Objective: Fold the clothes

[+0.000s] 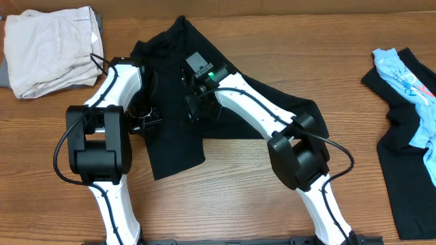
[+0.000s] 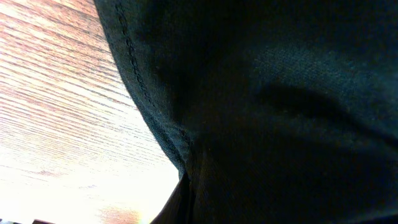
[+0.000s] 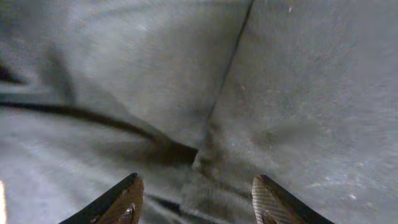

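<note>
Your black garment lies spread across the middle of the wooden table, rumpled, with 1 narrow end running toward the far edge and a wider flap reaching toward you. Both arms meet over it.

Your left arm rises from its base at the near edge, runs its white link out to the far side, then bends back at the wrist so the left gripper comes down at the garment's left edge. Its own camera shows black cloth with a stitched hem close to the lens and bare wood beside it. From overhead the pincer blends into the dark cloth, but it is closed.

Your right arm reaches diagonally from the near right, its long white link stretched over the cloth. The right gripper points down onto the garment's middle, near the left one. In the wrist view its fingertips stand wide apart above a seam and some creases, gripping nothing.

A folded pale garment sits at the far left corner. A light blue garment lies on more black clothing at the right edge.
</note>
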Action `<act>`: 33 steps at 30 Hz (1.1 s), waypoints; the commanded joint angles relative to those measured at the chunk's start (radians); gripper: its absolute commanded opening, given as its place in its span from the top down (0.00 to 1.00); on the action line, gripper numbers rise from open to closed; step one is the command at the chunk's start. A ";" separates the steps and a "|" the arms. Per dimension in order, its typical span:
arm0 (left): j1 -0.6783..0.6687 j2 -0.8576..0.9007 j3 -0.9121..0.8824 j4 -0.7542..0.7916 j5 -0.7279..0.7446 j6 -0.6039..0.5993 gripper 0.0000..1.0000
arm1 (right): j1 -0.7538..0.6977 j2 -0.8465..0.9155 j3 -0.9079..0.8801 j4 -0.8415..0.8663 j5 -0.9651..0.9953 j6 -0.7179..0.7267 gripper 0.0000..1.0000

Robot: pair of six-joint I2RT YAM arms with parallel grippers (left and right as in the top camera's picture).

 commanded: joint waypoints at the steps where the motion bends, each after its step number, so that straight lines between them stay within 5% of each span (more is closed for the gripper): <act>1: 0.000 0.006 -0.005 -0.001 -0.013 0.012 0.94 | -0.002 0.050 -0.005 -0.001 0.016 0.017 0.40; 13: 0.000 0.006 -0.005 0.004 -0.014 0.012 0.93 | -0.003 0.058 -0.004 0.012 0.050 0.021 0.59; 24: 0.000 0.006 -0.005 0.005 -0.016 0.012 0.94 | -0.004 0.057 0.082 -0.053 0.206 0.074 0.96; 33: 0.000 0.006 -0.005 0.005 -0.023 0.012 0.94 | -0.130 0.057 0.347 -0.186 0.502 0.071 0.96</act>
